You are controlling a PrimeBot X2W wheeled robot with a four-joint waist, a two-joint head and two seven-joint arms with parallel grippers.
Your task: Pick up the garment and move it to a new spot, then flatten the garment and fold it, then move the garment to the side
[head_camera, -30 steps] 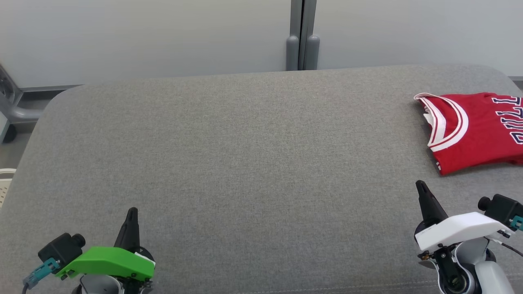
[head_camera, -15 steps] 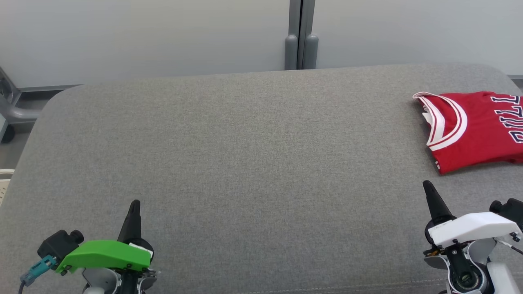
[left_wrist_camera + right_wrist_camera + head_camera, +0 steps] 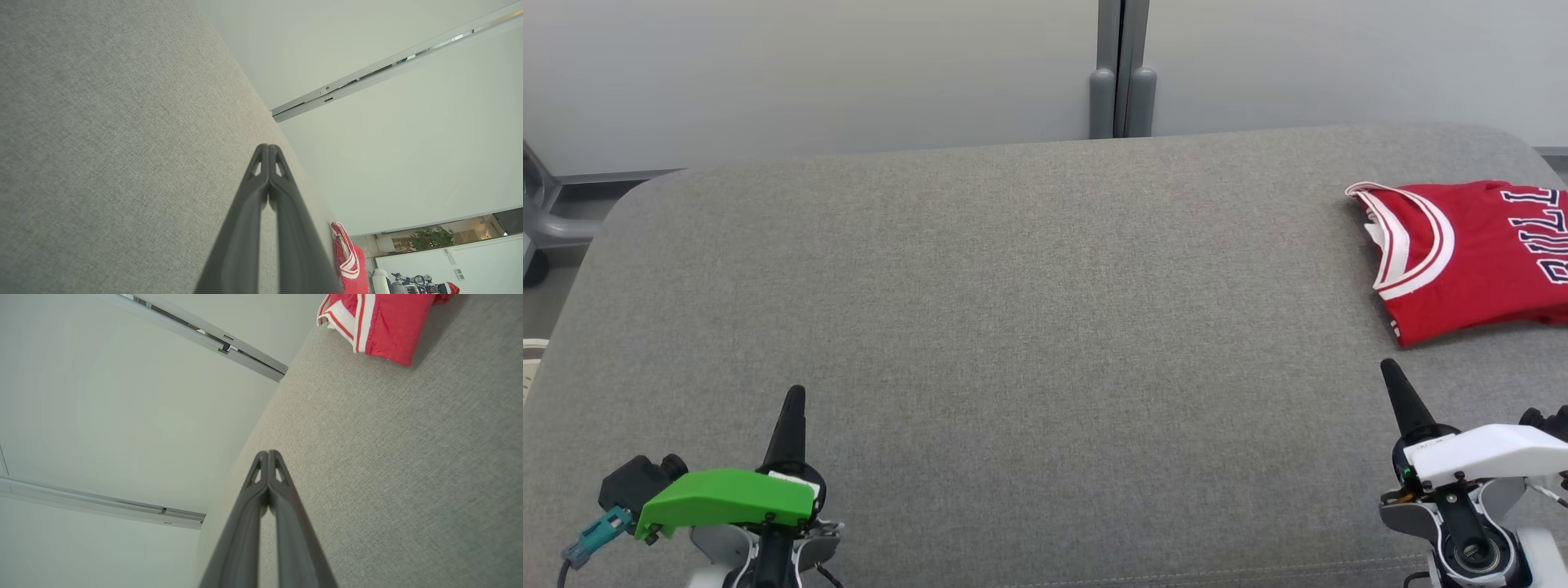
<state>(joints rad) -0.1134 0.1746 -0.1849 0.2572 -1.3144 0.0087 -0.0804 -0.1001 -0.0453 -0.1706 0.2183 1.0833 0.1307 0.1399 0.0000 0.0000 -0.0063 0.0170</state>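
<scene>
The garment (image 3: 1470, 257) is a red jersey with white trim and dark lettering, lying folded at the right edge of the grey padded table (image 3: 1013, 310). It also shows in the left wrist view as a red strip (image 3: 347, 261) and in the right wrist view at the top (image 3: 384, 322). My left gripper (image 3: 795, 394), with its green housing, rests at the lower left, shut and empty, far from the garment; the closed tips show in its own view (image 3: 267, 147). My right gripper (image 3: 1387, 366) sits at the lower right just in front of the garment, shut and empty (image 3: 267, 453).
A pale wall with a grey vertical post (image 3: 1121, 69) stands behind the table. A grey metal frame (image 3: 543, 212) and a pale basket edge (image 3: 529, 359) lie off the table's left side. The table's rounded corners show at back left and back right.
My left gripper has moved slightly away from the picture's bottom edge, the right one shifting slightly right. The garment has stayed where it lies.
</scene>
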